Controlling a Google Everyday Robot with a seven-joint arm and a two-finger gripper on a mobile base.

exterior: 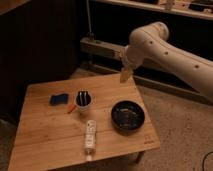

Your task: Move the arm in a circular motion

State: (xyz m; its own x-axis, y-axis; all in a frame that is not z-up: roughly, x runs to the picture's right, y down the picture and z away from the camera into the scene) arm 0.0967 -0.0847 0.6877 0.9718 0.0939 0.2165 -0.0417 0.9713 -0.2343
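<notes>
The arm is thick, cream-white and jointed, with small dark dots along it. It comes in from the right edge and bends at a rounded elbow near the upper right. Its tapered yellowish tip, the gripper, hangs in the air above the far right corner of the wooden table. Nothing shows in the gripper.
On the table stand a white cup with dark utensils, a blue sponge, a small orange item, a black bowl and a white bottle lying flat. Dark shelving runs behind. Speckled floor lies to the right.
</notes>
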